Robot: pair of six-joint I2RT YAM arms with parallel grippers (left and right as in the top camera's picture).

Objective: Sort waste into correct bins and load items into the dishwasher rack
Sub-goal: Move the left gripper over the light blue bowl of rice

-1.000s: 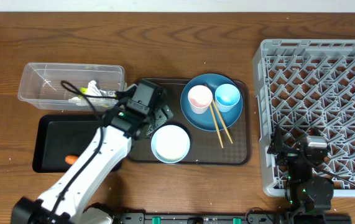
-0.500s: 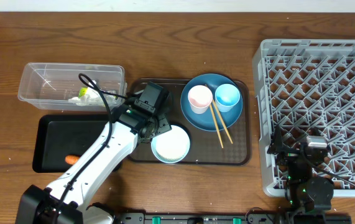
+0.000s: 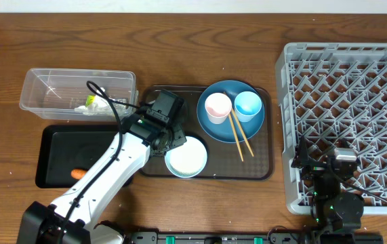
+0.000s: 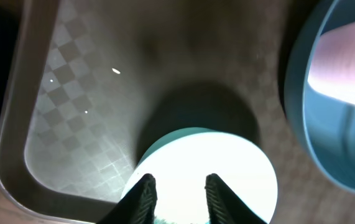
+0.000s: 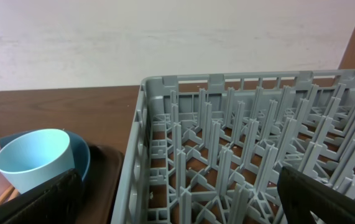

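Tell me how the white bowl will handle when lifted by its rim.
The bowl looks rigid and glossy, so its rim may slip in a pinch. Held at one edge, it will probably tilt. It sits flat on the tray, so a push likely slides rather than tips it.

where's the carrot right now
In the overhead view the small orange carrot lies in the black tray on the left side of the table, near the tray's lower edge; the clear tub sits just above that tray.
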